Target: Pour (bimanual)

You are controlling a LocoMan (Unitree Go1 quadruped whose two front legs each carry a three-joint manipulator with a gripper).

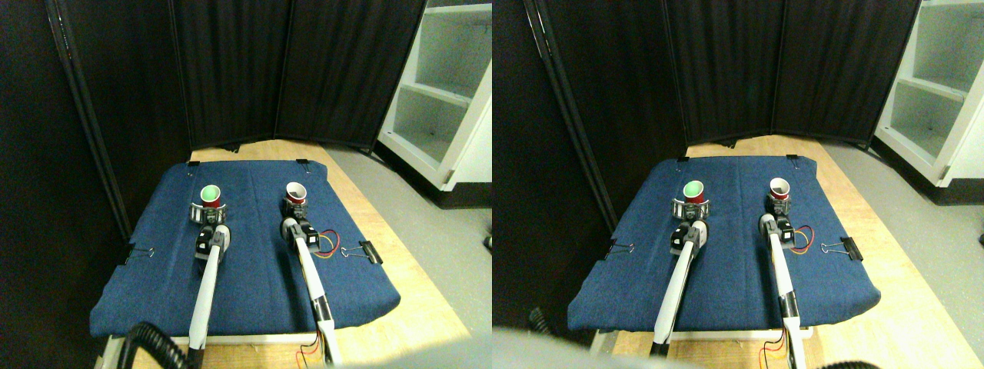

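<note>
- A blue cloth is seen spread over a wooden table, and it is held at its edges by black binder clips.
- Two red cups are found standing upright on the far half of the cloth, well apart from each other.
- The left cup is shown with a green interior, and it is placed toward the left side of the cloth.
- The right cup is shown with a pale interior, and it is placed toward the right side of the cloth.
- The left gripper is positioned at the base of the left cup, with pale curved jaws seen around its lower part; whether the cup is clamped cannot be told.
- The right gripper is positioned just below the right cup, at its base; whether its jaws are apart or together cannot be told.
- Red and yellow wires are seen lying on the cloth beside the right manipulator.
- Dark folding panels are set behind the table, and a white shelf unit is seen at the right.
</note>
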